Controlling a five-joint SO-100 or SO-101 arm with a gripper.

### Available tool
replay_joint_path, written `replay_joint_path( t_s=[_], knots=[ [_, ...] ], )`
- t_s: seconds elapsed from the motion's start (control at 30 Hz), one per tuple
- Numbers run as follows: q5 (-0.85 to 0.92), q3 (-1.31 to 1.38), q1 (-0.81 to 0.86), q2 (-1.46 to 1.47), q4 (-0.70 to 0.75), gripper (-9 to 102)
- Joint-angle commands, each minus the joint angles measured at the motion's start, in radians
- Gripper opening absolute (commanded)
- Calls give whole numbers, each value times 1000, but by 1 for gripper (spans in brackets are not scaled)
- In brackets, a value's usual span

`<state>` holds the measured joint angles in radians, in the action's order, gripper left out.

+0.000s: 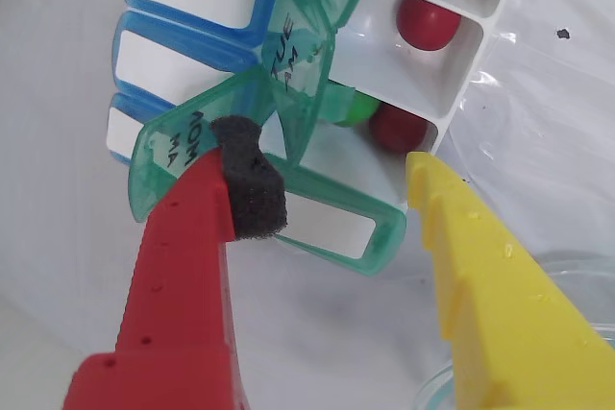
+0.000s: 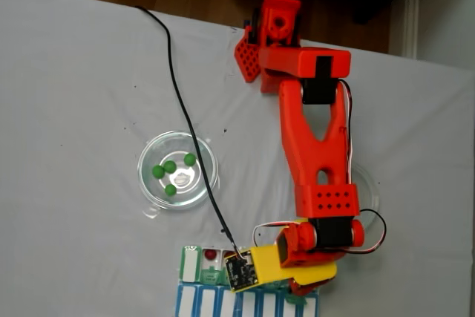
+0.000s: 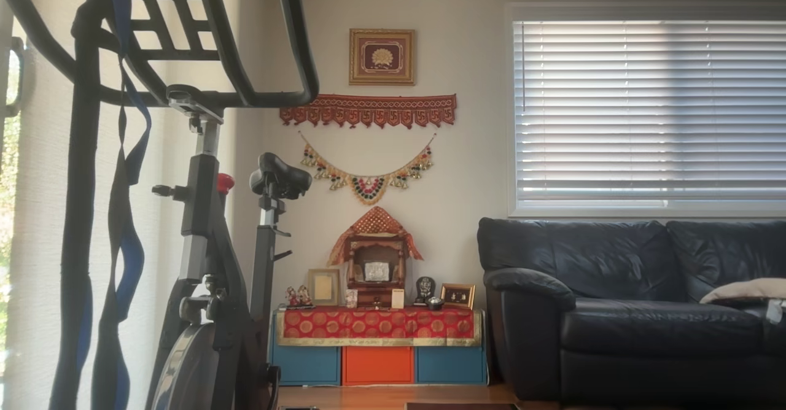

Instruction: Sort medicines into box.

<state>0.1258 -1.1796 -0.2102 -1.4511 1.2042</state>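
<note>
Red balls point(image 1: 427, 22) sit in the flat plastic pill box point(image 1: 461, 45); we see four green balls point(image 2: 171, 168) waiting in the round glass dish point(image 2: 208, 155). Our claw point(image 1: 336, 175) hangs open, empty.

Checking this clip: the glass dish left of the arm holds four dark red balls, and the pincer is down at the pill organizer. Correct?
Not quite. In the fixed view the four balls in the glass dish are bright green, not dark red. The rest holds: the pincer is open at the pill organizer.

Beige wall point(image 3: 466, 170), blinded window point(image 3: 645, 109), black leather sofa point(image 3: 632, 312), exercise bike point(image 3: 202, 263), wooden floor point(image 3: 393, 396).
</note>
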Motion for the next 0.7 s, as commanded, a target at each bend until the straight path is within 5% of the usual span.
replay_joint_path(
  t_s=[0.0, 0.23, 0.47, 0.67],
  knots=[
    [15, 66, -6, -78, 8, 28],
    [28, -12, -5, -156, 3, 26],
    [41, -77, 3, -225, -23, 2],
    [74, -133, 38, -331, 14, 1]
  ],
)
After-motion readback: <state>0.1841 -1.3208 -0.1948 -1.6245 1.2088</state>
